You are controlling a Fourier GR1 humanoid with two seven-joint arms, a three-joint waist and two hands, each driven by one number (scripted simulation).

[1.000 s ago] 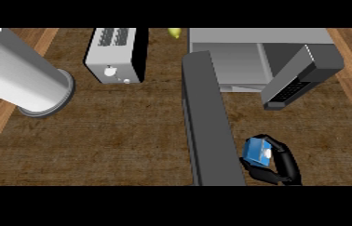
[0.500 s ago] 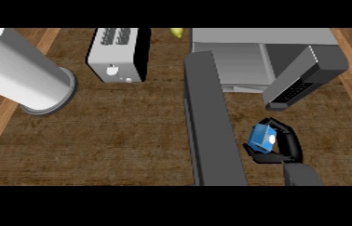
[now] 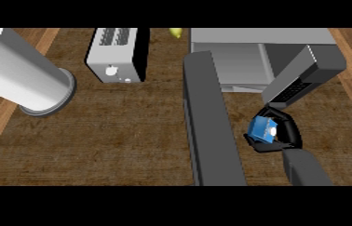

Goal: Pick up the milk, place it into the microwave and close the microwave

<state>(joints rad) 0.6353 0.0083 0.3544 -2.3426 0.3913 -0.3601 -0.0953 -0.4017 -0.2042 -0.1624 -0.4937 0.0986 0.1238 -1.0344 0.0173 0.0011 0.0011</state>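
- The right hand (image 3: pixel 283 136) showed at the lower right of the head view, its grey forearm coming up from the bottom edge.
- Its black fingers and thumb were curled round the milk (image 3: pixel 262 129), a small blue carton with a white spot on top, so the hand was grasping it.
- The milk sat inside that curl, with fingers arching over its far and right sides and the thumb below it; only its blue top and one side showed.
- Just beyond the hand, up and slightly to its left, stood the microwave (image 3: pixel 240 62), a grey box with its pale inside open to view.
- The microwave's control panel stood at the right of the opening; its dark lower end lay just above the fingertips, and whether it touched them could not be told.
- To the left of the hand, a long dark grey slab (image 3: pixel 212 122) ran from the microwave's front down to the bottom of the view; it was the microwave door, hanging open.
- Farther left of the hand, well apart, a toaster (image 3: pixel 117 55) stood on the brown wooden counter (image 3: pixel 117 136).
- At the far left, a large grey cylinder with a flared rim (image 3: pixel 31 83) slanted in from the upper corner.
- A small yellow thing (image 3: pixel 176 32) peeked in at the top edge, between toaster and microwave.
- The left hand appeared nowhere in the view.
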